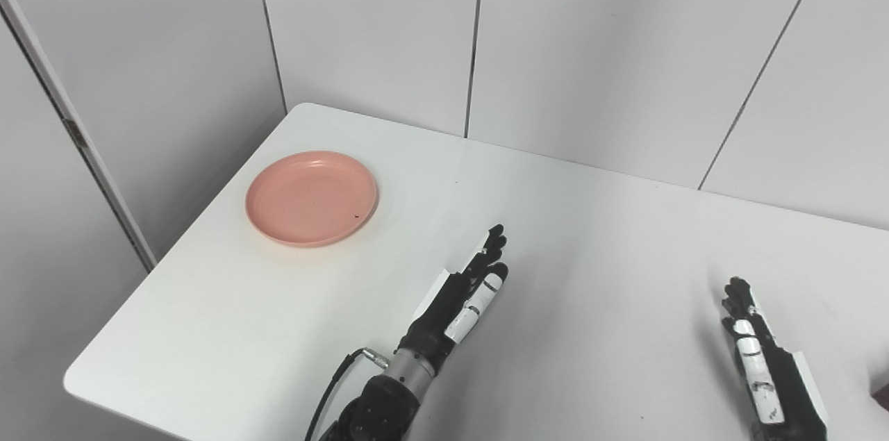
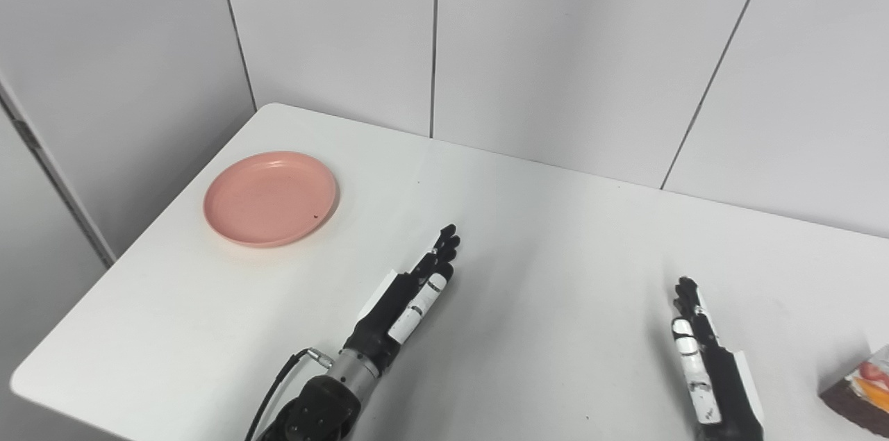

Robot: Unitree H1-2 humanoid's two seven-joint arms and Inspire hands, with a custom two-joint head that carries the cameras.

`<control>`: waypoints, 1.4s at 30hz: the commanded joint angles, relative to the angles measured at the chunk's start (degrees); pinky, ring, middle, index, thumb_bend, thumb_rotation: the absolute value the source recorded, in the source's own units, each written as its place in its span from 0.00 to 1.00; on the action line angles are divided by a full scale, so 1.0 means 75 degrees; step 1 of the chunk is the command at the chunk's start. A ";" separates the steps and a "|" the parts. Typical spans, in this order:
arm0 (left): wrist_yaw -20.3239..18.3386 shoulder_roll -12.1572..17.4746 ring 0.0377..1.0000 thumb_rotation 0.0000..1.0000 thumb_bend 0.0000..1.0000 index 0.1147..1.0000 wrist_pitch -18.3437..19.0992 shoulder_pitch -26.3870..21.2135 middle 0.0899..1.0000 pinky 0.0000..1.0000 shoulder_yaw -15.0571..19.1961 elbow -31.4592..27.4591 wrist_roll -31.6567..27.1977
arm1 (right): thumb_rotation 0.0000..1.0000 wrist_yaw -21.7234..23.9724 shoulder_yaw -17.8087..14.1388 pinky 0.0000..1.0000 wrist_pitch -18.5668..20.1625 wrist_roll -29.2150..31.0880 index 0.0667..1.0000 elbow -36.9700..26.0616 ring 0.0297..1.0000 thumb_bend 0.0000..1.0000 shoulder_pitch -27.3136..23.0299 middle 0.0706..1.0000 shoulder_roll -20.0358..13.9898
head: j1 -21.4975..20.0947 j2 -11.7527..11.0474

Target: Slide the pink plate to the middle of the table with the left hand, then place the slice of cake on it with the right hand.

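Left eye view: pink plate (image 1: 312, 198), rigid, light, likely slick, at 10 o'clock from left hand (image 1: 464, 300), released, empty; push far rim.

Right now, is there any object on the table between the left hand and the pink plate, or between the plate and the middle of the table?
Nothing visible. Only bare white table lies between the left hand and the pink plate, and the middle of the table is bare too. The cake slice sits far right.
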 commanded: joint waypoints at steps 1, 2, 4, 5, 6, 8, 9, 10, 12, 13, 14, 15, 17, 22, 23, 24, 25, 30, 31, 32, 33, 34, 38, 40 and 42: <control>-0.0165 -0.0224 0.99 1.00 0.42 0.99 0.0248 0.0230 1.00 0.96 -0.0266 0.0427 0.0004 | 1.00 -0.0005 -0.0073 1.00 -0.0182 0.0037 0.97 0.0091 0.99 0.14 0.0113 0.98 -0.0048 | 0.0023 0.0008; -0.0164 -0.0228 0.99 1.00 0.43 0.99 0.0270 0.0234 1.00 0.96 -0.0267 0.0392 0.0009 | 1.00 0.0017 -0.0073 1.00 -0.0152 0.0062 0.97 0.0039 0.99 0.14 0.0133 0.98 -0.0052 | 0.0023 0.0008; -0.0147 -0.0237 0.99 1.00 0.42 0.99 0.0253 0.0229 1.00 0.96 -0.0260 0.0338 0.0019 | 1.00 0.0037 -0.0076 1.00 -0.0034 0.0087 0.98 -0.0052 0.99 0.14 0.0154 0.99 -0.0056 | 0.0060 0.0015; -0.0137 -0.0242 0.99 1.00 0.41 0.98 0.0240 0.0224 1.00 0.95 -0.0253 0.0311 0.0024 | 1.00 0.0031 -0.0073 1.00 0.0022 0.0062 0.97 -0.0087 1.00 0.15 0.0158 0.99 -0.0059 | 0.0074 0.0018; -0.0137 -0.0247 0.99 1.00 0.41 0.98 0.0259 0.0214 1.00 0.95 -0.0242 0.0253 0.0017 | 1.00 0.0038 -0.0065 1.00 0.0034 0.0038 0.97 -0.0100 1.00 0.16 0.0154 0.98 -0.0071 | 0.0084 0.0024; -0.0159 -0.0245 0.99 1.00 0.41 0.98 0.0380 0.0177 0.99 0.95 -0.0222 0.0046 -0.0004 | 1.00 0.0074 -0.0071 1.00 0.0010 0.0091 0.98 -0.0060 1.00 0.15 0.0135 0.99 -0.0070 | 0.0099 0.0021; -0.0175 -0.0244 0.99 1.00 0.42 0.98 0.0439 0.0157 0.99 0.96 -0.0209 -0.0043 -0.0029 | 1.00 0.0080 -0.0078 1.00 0.0007 0.0112 0.98 -0.0049 1.00 0.15 0.0128 0.99 -0.0063 | 0.0106 0.0025; -0.0197 -0.0244 0.99 1.00 0.42 0.98 0.0483 0.0135 0.99 0.97 -0.0189 -0.0123 -0.0078 | 1.00 0.0076 -0.0083 1.00 0.0023 0.0125 0.98 -0.0055 1.00 0.15 0.0125 0.99 -0.0053 | 0.0126 0.0034; -0.0252 -0.0235 0.99 1.00 0.41 0.97 0.0619 0.0091 0.99 0.98 -0.0142 -0.0341 -0.0209 | 1.00 0.0033 -0.0068 1.00 0.0219 0.0066 0.98 -0.0215 1.00 0.13 0.0146 0.98 -0.0037 | 0.0141 0.0044; -0.0266 -0.0227 0.99 1.00 0.40 0.97 0.0674 0.0079 0.99 0.98 -0.0131 -0.0413 -0.0248 | 1.00 0.0023 -0.0060 1.00 0.0273 0.0042 0.98 -0.0263 1.00 0.12 0.0153 0.99 -0.0036 | 0.0141 0.0044; -0.0260 -0.0216 0.99 1.00 0.39 0.97 0.0734 0.0045 0.99 0.98 -0.0101 -0.0560 -0.0300 | 1.00 0.0034 -0.0061 1.00 0.0294 0.0057 0.98 -0.0281 1.00 0.12 0.0156 0.99 -0.0040 | 0.0142 0.0057; -0.0251 -0.0208 0.98 1.00 0.38 0.96 0.0774 0.0023 0.98 0.97 -0.0083 -0.0658 -0.0333 | 1.00 0.0046 -0.0065 1.00 0.0295 0.0074 0.98 -0.0281 1.00 0.12 0.0156 0.99 -0.0044 | 0.0142 0.0057; -0.0270 -0.0187 0.97 1.00 0.38 0.95 0.0922 -0.0068 0.97 0.95 -0.0020 -0.0928 -0.0466 | 1.00 0.0035 -0.0075 1.00 0.0338 0.0061 0.98 -0.0295 1.00 0.12 0.0157 0.99 -0.0051 | 0.0141 0.0065; -0.0422 0.0018 0.95 1.00 0.35 0.93 0.1009 -0.0526 0.97 0.93 0.0193 -0.1393 -0.0752 | 1.00 0.0054 -0.0107 1.00 0.0124 0.0137 0.97 -0.0153 0.99 0.14 0.0141 0.98 -0.0042 | 0.0151 0.0084; -0.0456 0.0040 0.95 1.00 0.38 0.93 0.1124 -0.0619 0.97 0.93 0.0260 -0.1518 -0.0831 | 1.00 0.0069 -0.0118 1.00 0.0204 0.0186 0.97 -0.0172 1.00 0.14 0.0134 0.98 -0.0037 | 0.0154 0.0084; -0.0481 0.0071 0.95 1.00 0.39 0.94 0.1237 -0.0728 0.97 0.93 0.0337 -0.1676 -0.0918 | 1.00 0.0065 -0.0117 1.00 0.0224 0.0188 0.97 -0.0181 1.00 0.14 0.0127 0.98 -0.0038 | 0.0154 0.0085; -0.0480 0.0090 0.95 1.00 0.40 0.94 0.1329 -0.0825 0.96 0.92 0.0413 -0.1837 -0.0973 | 1.00 0.0055 -0.0115 1.00 0.0208 0.0190 0.97 -0.0177 0.99 0.13 0.0123 0.98 -0.0036 | 0.0154 0.0085; -0.0475 0.0117 0.93 1.00 0.44 0.93 0.1912 -0.1163 0.95 0.93 0.0753 -0.2462 -0.1247 | 1.00 0.0064 -0.0088 1.00 0.0167 0.0168 0.98 -0.0171 0.99 0.14 0.0118 0.98 -0.0081 | 0.0179 0.0096; -0.0433 0.0112 0.93 1.00 0.44 0.93 0.2024 -0.1252 0.94 0.93 0.0857 -0.2590 -0.1312 | 1.00 0.0089 -0.0086 1.00 0.0190 0.0186 0.98 -0.0183 0.99 0.13 0.0117 0.99 -0.0099 | 0.0210 0.0104; -0.0404 0.0109 0.93 1.00 0.44 0.93 0.2103 -0.1311 0.94 0.93 0.0927 -0.2676 -0.1355 | 1.00 0.0105 -0.0085 1.00 0.0203 0.0199 0.99 -0.0192 1.00 0.12 0.0117 0.99 -0.0111 | 0.0210 0.0104; -0.0392 0.0127 0.93 1.00 0.44 0.92 0.2139 -0.1378 0.94 0.93 0.1026 -0.2751 -0.1424 | 1.00 0.0108 -0.0083 1.00 0.0228 0.0194 0.99 -0.0201 1.00 0.12 0.0116 0.99 -0.0119 | 0.0210 0.0104; -0.0380 0.0148 0.93 1.00 0.43 0.92 0.2161 -0.1442 0.94 0.94 0.1113 -0.2811 -0.1465 | 1.00 0.0107 -0.0079 1.00 0.0251 0.0168 0.99 -0.0214 1.00 0.12 0.0116 0.99 -0.0139 | 0.0279 0.0108; -0.0266 0.0290 0.92 1.00 0.45 0.91 0.2182 -0.1610 0.93 0.93 0.1430 -0.3003 -0.1470 | 1.00 0.0112 -0.0106 1.00 0.0137 0.0138 0.98 -0.0164 1.00 0.12 0.0108 0.99 -0.0173 | 0.0404 0.0095; -0.0206 0.0336 0.91 1.00 0.46 0.91 0.2253 -0.1675 0.93 0.93 0.1579 -0.3110 -0.1481 | 1.00 0.0103 -0.0125 1.00 0.0168 0.0142 0.98 -0.0192 0.99 0.12 0.0126 0.98 -0.0180 | 0.0460 0.0099; -0.0118 0.0404 0.91 1.00 0.46 0.90 0.2250 -0.1754 0.92 0.92 0.1759 -0.3185 -0.1503 | 1.00 0.0100 -0.0134 1.00 0.0211 0.0137 0.99 -0.0223 1.00 0.12 0.0145 0.99 -0.0190 | 0.0493 0.0099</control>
